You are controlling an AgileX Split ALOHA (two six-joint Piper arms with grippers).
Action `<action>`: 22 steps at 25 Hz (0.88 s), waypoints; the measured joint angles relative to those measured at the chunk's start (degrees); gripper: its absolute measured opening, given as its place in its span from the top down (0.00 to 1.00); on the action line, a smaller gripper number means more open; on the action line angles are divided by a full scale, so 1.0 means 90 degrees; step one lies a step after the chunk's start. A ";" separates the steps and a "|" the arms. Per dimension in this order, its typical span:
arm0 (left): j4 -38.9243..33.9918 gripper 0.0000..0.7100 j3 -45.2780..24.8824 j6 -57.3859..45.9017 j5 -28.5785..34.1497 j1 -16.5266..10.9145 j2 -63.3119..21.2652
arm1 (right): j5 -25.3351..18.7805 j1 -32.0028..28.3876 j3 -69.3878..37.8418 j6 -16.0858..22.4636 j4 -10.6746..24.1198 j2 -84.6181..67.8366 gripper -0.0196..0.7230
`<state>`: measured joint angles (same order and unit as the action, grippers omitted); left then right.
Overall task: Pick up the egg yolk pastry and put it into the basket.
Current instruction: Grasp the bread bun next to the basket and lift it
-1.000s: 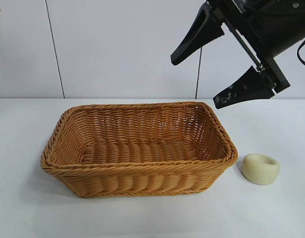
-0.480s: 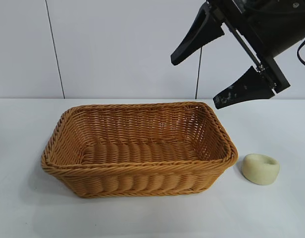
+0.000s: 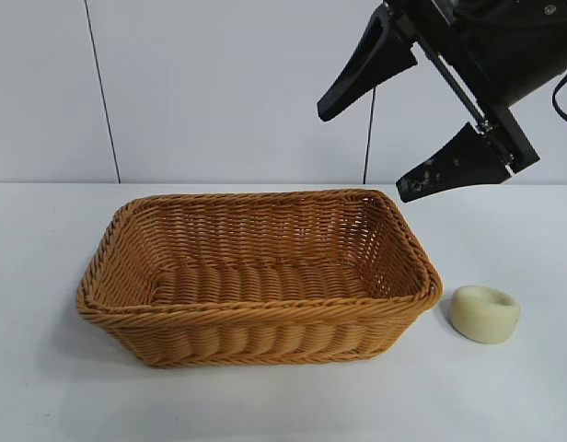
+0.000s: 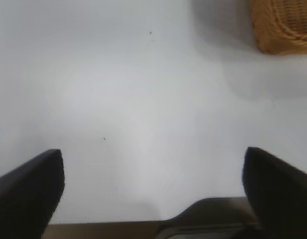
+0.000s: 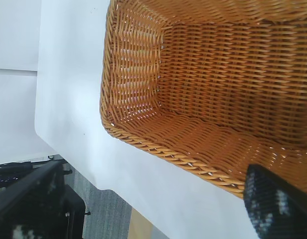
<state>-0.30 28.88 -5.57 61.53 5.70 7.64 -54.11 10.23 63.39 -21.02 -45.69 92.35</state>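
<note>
While right gripper (image 3: 405,109) hangs wide open upper right, egg yolk pastry (image 3: 484,313) sits below it, lower right, beside basket (image 3: 265,318); right arm nearer, left gripper (image 4: 153,186) open too

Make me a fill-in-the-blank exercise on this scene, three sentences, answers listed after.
1. The egg yolk pastry lies on the ____, outside the basket.
2. The inside of the basket is ____.
3. The right gripper hangs above the basket's right end with its fingers ____.

Missing words: table; empty; open
</note>
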 joint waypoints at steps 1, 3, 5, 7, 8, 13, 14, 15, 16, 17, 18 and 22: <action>0.0000 0.02 -0.0005 0.0000 0.0000 0.0000 -0.0169 | -0.0008 0.0000 0.0113 0.0164 0.0301 0.0000 0.04; 0.0000 0.02 -0.0007 0.0000 0.0000 0.0000 -0.0573 | -0.0038 0.0000 0.0399 0.0606 0.0998 0.0000 0.04; -0.0015 0.02 -0.0007 0.0000 0.0000 0.0000 -0.0830 | -0.0064 0.0000 0.0617 0.0996 0.1669 0.0000 0.04; -0.0043 0.02 -0.0007 0.0000 0.0000 0.0000 -0.0870 | -0.0160 0.0000 0.0775 0.1388 0.2356 0.0000 0.04; -0.0043 0.02 -0.0007 0.0000 0.0000 0.0000 -0.0875 | -0.0212 -0.0007 0.0815 0.1557 0.2722 0.0000 0.04; -0.0055 0.02 -0.0007 0.0000 0.0000 0.0000 -0.0883 | -0.0358 -0.0352 0.0868 0.2116 0.3908 0.0007 0.04; -0.0055 0.02 -0.0007 0.0000 0.0000 0.0000 -0.0883 | -0.0365 -0.0486 0.0868 0.2153 0.4010 0.0009 0.04; -0.0055 0.02 -0.0007 0.0000 0.0000 0.0000 -0.0883 | -0.0365 -0.0604 0.0868 0.2176 0.4092 0.0014 0.04; -0.0055 0.02 -0.0007 0.0000 0.0000 0.0000 -0.0883 | -0.0365 -0.0742 0.0868 0.2189 0.4125 0.0022 0.04; -0.0055 0.02 -0.0007 0.0000 0.0000 0.0000 -0.0883 | -0.0365 -0.0867 0.0868 0.2199 0.4156 0.0024 0.04; -0.0055 0.02 -0.0007 0.0000 0.0000 0.0000 -0.0883 | -0.0365 -0.0971 0.0868 0.2215 0.4175 0.0037 0.04; -0.0059 0.02 -0.0007 0.0000 0.0000 0.0000 -0.0883 | -0.0365 -0.1120 0.0868 0.2222 0.4191 0.0198 0.04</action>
<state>-0.83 28.82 -5.57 61.53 5.70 -0.31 -57.39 0.15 71.20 -1.02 -7.97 94.12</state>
